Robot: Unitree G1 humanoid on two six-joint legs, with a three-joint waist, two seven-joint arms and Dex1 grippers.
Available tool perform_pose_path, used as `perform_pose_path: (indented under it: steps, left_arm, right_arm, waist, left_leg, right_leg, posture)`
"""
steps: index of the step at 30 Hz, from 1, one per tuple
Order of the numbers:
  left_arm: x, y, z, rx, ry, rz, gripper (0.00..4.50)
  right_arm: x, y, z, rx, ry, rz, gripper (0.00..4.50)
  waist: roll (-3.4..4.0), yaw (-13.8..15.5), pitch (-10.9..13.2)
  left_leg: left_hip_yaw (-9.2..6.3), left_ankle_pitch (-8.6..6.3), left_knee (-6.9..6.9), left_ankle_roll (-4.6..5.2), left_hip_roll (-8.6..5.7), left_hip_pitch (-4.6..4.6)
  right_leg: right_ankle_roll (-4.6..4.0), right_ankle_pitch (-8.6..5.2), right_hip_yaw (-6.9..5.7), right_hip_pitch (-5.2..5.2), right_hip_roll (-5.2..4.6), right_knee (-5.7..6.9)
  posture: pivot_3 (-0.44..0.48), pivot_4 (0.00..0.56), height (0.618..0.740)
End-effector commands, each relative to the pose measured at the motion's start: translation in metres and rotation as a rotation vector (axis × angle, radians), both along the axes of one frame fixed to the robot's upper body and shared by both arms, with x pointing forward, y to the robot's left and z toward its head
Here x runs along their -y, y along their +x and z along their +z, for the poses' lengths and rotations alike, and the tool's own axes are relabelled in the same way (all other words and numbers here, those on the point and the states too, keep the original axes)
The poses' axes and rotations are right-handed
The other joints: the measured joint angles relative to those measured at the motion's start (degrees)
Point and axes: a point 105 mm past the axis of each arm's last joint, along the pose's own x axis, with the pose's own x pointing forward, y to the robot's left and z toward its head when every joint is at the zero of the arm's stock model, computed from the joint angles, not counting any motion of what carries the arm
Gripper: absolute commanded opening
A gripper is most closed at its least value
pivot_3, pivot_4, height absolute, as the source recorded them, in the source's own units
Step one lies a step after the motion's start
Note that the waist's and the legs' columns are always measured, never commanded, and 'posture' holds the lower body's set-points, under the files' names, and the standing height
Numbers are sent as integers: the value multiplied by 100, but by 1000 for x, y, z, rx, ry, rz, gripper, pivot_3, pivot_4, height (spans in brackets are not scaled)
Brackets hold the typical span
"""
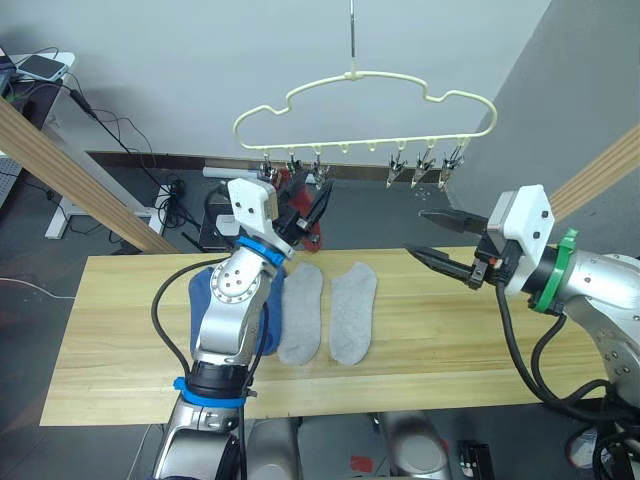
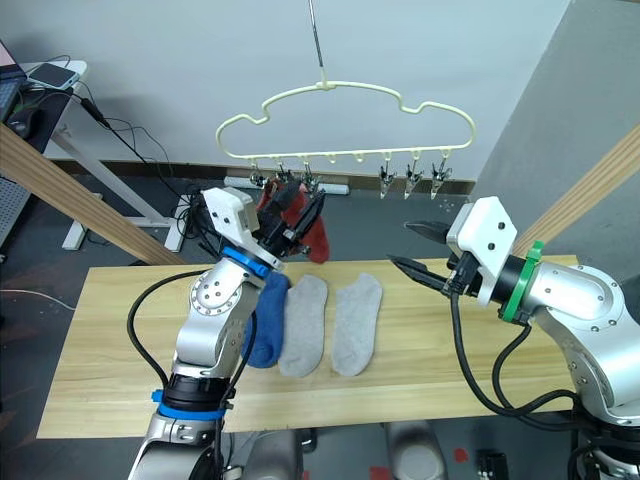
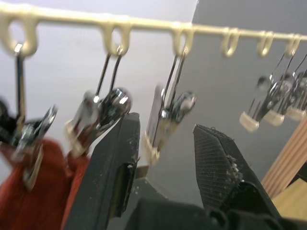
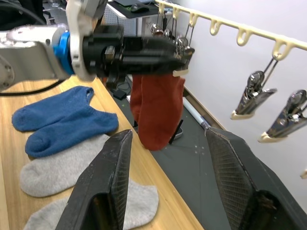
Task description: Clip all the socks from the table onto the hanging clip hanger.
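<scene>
Rust-red fabric is already up on the clip hanger [image 1: 365, 110]: the rust-red socks [image 4: 156, 112] hang from clips at its left end, over the far edge of the table [image 1: 120, 340]. Whether one or both red socks are clipped cannot be settled, though two overlapping lengths seem to be seen in the right wrist view. Four socks are left flat on the table, the two blue socks [image 4: 64, 122] side by side toward the left end and the two light grey socks [image 1: 328, 312] just beside them, toward the middle. By that count roughly a third of the work is judged done.

The left gripper [image 1: 305, 210] is raised at the hanger's left clips, its jaws parted with nothing held; in the left wrist view an empty metal clip [image 3: 165, 120] is seen hanging between the two black fingers [image 3: 112, 172]. The right gripper [image 1: 435, 238] is held above the table's far edge toward the right end, jaws partly open and empty.

From the head views the blue socks are half hidden behind the left arm (the right wrist view lays both out plainly). The three free clips [image 1: 428, 172] at the hanger's right end are best counted from the head.
</scene>
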Motion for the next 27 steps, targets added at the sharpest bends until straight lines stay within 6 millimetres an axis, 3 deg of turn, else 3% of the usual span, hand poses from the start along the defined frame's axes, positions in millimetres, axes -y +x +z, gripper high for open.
perform_pose_path:
  steps: [1,27]
  left_arm:
    - [0,-1,12,40,-15,23,2021]
    - [9,-5,28,68,-44,-20,2021]
  right_arm:
    - [1,-5,7,38,-2,19,2524]
    - [2,-4,7,29,1,28,2524]
  waist:
    - [0,-3,0]
    - [0,-10,0]
  left_leg:
    - [0,0,0,0,0,0]
    - [0,1,1,1,0,0]
  right_leg:
    - [0,0,0,0,0,0]
    - [0,0,0,0,0,0]
  posture:
    - [-293,332,732]
    - [-304,329,732]
